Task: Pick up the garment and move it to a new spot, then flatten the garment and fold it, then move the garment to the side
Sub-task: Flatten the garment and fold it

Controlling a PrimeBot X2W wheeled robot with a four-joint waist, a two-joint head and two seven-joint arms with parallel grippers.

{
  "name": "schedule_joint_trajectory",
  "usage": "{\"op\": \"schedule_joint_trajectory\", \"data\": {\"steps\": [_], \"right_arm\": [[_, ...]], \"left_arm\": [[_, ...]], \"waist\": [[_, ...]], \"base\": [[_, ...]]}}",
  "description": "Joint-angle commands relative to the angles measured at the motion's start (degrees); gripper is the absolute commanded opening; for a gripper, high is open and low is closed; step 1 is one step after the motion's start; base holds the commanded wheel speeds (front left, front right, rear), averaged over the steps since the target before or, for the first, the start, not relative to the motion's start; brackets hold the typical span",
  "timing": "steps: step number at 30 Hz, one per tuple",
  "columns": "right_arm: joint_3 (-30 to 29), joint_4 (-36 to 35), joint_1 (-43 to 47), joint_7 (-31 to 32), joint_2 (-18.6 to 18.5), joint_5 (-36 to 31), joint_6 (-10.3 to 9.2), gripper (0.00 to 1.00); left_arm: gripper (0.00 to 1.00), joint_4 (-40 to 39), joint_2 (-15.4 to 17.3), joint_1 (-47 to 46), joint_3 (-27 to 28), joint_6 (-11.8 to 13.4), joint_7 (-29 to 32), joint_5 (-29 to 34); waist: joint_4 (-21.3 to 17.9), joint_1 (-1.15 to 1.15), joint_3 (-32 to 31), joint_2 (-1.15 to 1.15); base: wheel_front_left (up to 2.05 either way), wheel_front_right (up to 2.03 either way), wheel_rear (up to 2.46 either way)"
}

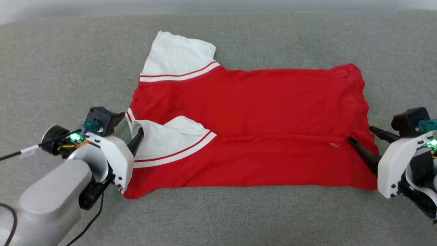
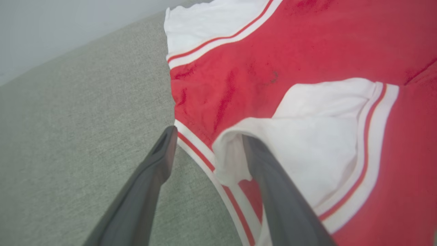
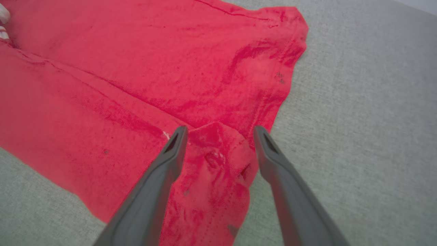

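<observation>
The garment (image 1: pixel 245 136), a red shirt with white sleeves and red-and-white trim, lies flat on the grey fabric surface (image 1: pixel 239 212), its near half folded over its middle. My left gripper (image 1: pixel 131 136) is open at the shirt's left end. In the left wrist view the left gripper (image 2: pixel 208 136) straddles the striped edge of the garment (image 2: pixel 273 68), one finger on the folded white sleeve (image 2: pixel 317 143). My right gripper (image 1: pixel 362 134) is open at the right end. Seen from the right wrist, the right gripper (image 3: pixel 220 131) stands over the folded corner of the garment (image 3: pixel 136 68) and holds nothing.
The other white sleeve (image 1: pixel 177 54) sticks out toward the far side. Bare grey fabric surrounds the shirt on all sides. A black cable (image 1: pixel 17 152) trails off my left wrist at the left edge. A pale wall (image 2: pixel 51 30) lies beyond the surface.
</observation>
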Motion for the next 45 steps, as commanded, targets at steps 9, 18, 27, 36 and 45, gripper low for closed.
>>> {"op": "schedule_joint_trajectory", "data": {"steps": [9, 18, 27, 36, 45], "right_arm": [[-2.34, -2.81, 4.79, -2.08, -1.28, 0.16, -0.06, 1.00], [-3.81, -4.34, 6.33, -1.79, 0.15, -0.67, -0.05, 1.00], [-2.44, -4.35, 4.73, -1.30, 1.22, -0.69, -0.05, 1.00], [-0.60, -3.06, 2.44, -1.67, 1.93, -0.35, -0.05, 1.00], [0.51, -2.88, -1.04, -0.87, 0.55, -0.03, -0.06, 1.00]], "left_arm": [[1.00, -9.25, 5.09, -4.98, -1.06, -0.83, 11.53, -0.89], [1.00, -13.98, 7.68, -8.85, -3.64, -4.47, 38.54, -12.85], [1.00, -15.85, 8.82, -8.24, -7.02, -3.66, 51.06, -16.60], [1.00, -13.26, 8.32, -4.00, -10.19, -3.90, 55.54, -18.19], [0.00, -10.96, 6.56, -2.83, -10.19, -5.55, 53.70, -18.48]], "waist": [[2.16, -0.01, -4.92, 0.00], [1.30, -0.01, -5.61, 0.00], [-0.81, -0.01, -3.80, 0.00], [-2.53, -0.01, -1.91, 0.00], [-2.74, -0.01, -2.23, 0.00]], "base": [[0.00, 0.00, 0.00], [0.00, 0.00, 0.00], [0.00, 0.00, 0.00], [0.00, 0.00, 0.00], [0.00, 0.00, 0.00]]}}
